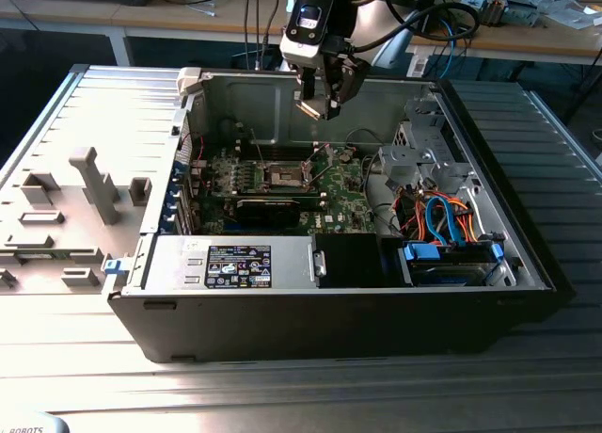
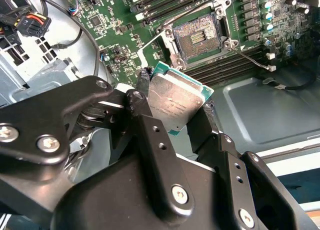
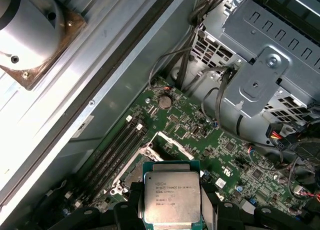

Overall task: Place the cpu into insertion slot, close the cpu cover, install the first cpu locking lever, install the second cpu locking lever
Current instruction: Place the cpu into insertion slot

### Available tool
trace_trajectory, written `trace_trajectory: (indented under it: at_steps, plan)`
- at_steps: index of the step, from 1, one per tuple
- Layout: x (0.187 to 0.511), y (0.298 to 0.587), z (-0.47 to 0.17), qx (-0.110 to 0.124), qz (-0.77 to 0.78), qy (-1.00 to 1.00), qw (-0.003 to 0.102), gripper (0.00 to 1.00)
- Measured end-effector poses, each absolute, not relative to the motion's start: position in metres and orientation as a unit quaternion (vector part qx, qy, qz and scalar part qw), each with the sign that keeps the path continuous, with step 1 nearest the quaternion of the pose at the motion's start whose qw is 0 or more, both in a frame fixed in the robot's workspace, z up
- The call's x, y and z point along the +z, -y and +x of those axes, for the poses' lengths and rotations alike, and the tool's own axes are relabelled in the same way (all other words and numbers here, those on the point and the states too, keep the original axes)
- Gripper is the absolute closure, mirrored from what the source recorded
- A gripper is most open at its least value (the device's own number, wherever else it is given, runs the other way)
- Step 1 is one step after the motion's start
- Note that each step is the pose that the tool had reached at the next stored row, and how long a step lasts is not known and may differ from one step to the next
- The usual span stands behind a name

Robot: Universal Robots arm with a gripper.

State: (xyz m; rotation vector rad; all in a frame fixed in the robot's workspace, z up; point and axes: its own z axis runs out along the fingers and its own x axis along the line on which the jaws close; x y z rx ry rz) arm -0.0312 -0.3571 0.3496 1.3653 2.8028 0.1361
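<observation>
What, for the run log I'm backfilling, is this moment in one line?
gripper: shut on cpu | cpu: held in the air above motherboard | insertion slot: empty, pin field exposed

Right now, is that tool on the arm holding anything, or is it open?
Tool: closed, holding the cpu by its edges.

Robotics lab: open computer case (image 1: 329,320) on ribbed metal table (image 1: 282,395), cable-strewn workbenches (image 1: 555,40) behind.

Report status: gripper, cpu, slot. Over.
Arm's gripper shut on cpu, above the motherboard. Open insertion slot, no chip in it. Nothing lying across it.
</observation>
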Motion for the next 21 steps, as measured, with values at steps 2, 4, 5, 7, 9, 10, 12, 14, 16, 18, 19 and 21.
trace_trajectory:
  at_steps: [2,4,5,7,9,10,12,14,16,18,19,21]
  plan:
    - [0.3497,0.3571,-0.0312,0.044,0.438,-0.898,0.011,0.45]
    - [0.3497,0.3571,-0.0312,0.044,0.439,-0.897,0.011,0.45]
    - [0.3496,0.3571,-0.0312,0.044,0.440,-0.897,0.011,0.45]
    - [0.3496,0.3571,-0.0312,0.044,0.441,-0.896,0.011,0.45]
    - [0.3496,0.3571,-0.0312,0.044,0.442,-0.896,0.011,0.45]
    - [0.3496,0.3571,-0.0312,0.044,0.443,-0.895,0.011,0.45]
    - [0.3496,0.3571,-0.0312,0.044,0.444,-0.895,0.011,0.45]
    - [0.3496,0.3571,-0.0312,0.044,0.445,-0.895,0.011,0.45]
    - [0.3497,0.3571,-0.0312,0.043,0.446,-0.894,0.011,0.45]
    - [0.3496,0.3571,-0.0312,0.044,0.447,-0.893,0.011,0.45]
    - [0.3496,0.3571,-0.0312,0.044,0.448,-0.893,0.011,0.45]
    - [0.3497,0.3571,-0.0312,0.043,0.449,-0.893,0.011,0.45]
